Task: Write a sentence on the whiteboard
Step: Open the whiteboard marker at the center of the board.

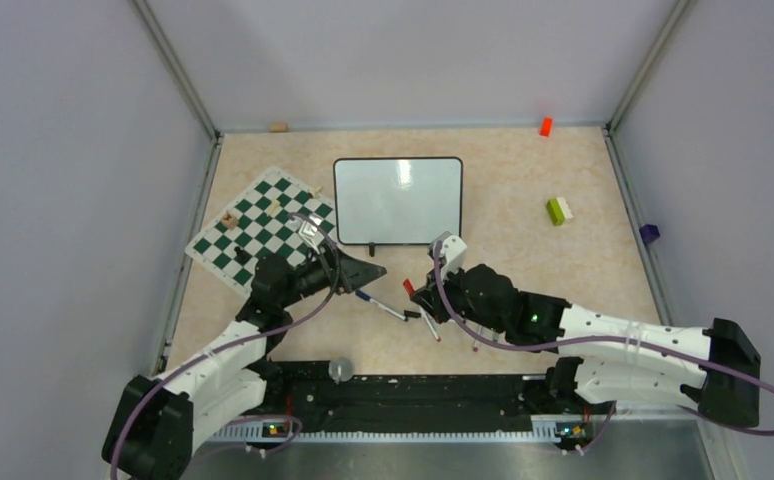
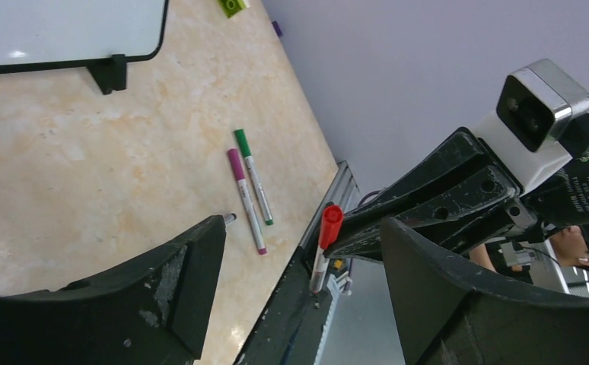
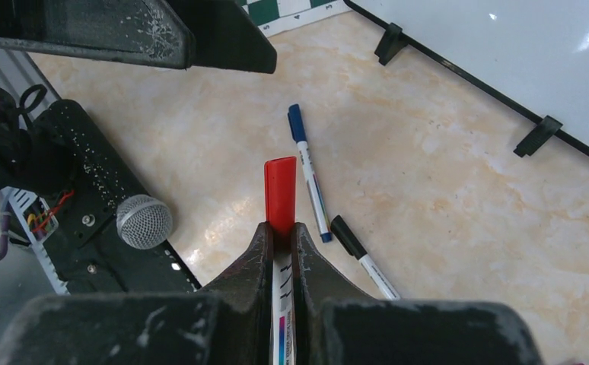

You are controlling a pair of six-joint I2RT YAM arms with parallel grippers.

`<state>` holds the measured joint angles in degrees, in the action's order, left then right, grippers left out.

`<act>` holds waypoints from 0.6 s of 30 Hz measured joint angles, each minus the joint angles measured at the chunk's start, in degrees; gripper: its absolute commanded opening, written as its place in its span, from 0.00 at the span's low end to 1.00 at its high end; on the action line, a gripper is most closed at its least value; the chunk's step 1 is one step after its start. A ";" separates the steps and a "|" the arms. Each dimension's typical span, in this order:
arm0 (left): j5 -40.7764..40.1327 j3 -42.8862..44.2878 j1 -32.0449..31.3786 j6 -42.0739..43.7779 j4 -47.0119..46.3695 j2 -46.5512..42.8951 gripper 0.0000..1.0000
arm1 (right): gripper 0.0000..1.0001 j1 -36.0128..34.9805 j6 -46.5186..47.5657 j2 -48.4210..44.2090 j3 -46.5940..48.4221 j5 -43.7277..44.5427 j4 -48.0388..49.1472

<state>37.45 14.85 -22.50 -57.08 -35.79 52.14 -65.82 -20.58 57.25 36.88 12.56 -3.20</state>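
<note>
The whiteboard [image 1: 398, 200] stands at the middle back of the table, and its surface is blank white, with no sentence on it. In the right wrist view its black frame and feet [image 3: 539, 135] show at the upper right. My right gripper [image 3: 280, 228] is shut on a red-capped marker [image 3: 280, 194], held above the table in front of the board [image 1: 409, 287]. My left gripper [image 2: 304, 224] hangs open just left of it, and the red marker [image 2: 326, 236] stands just beyond its spread fingers without touching them.
A blue marker [image 3: 309, 175] and a black-capped marker [image 3: 360, 255] lie under my right gripper. Magenta [image 2: 246, 199] and green [image 2: 253, 175] markers lie near the front edge. A chess mat [image 1: 263, 225] lies at the left, a green-white block [image 1: 560, 210] at the right, and a microphone [image 3: 144, 220] on the base rail.
</note>
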 measured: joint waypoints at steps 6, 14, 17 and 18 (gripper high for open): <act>-1.49 1.81 -4.02 -2.19 -0.39 0.68 0.65 | 0.00 0.00 0.00 0.04 0.00 -1.62 2.45; -2.21 2.21 -8.37 -3.23 -1.88 5.51 0.60 | 0.00 0.11 -0.11 1.53 0.63 -2.64 3.61; -2.38 2.43 -9.27 -3.34 -2.34 6.49 0.54 | 0.00 0.26 -0.20 2.27 1.95 -3.26 3.61; -2.43 2.56 -9.49 -3.43 -2.45 6.67 0.51 | 0.00 0.28 -0.22 2.51 2.34 -3.37 3.61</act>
<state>35.03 17.41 -31.99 -60.51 -38.24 58.81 -65.54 -20.80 59.77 39.22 9.19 0.40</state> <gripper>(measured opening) 0.584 0.033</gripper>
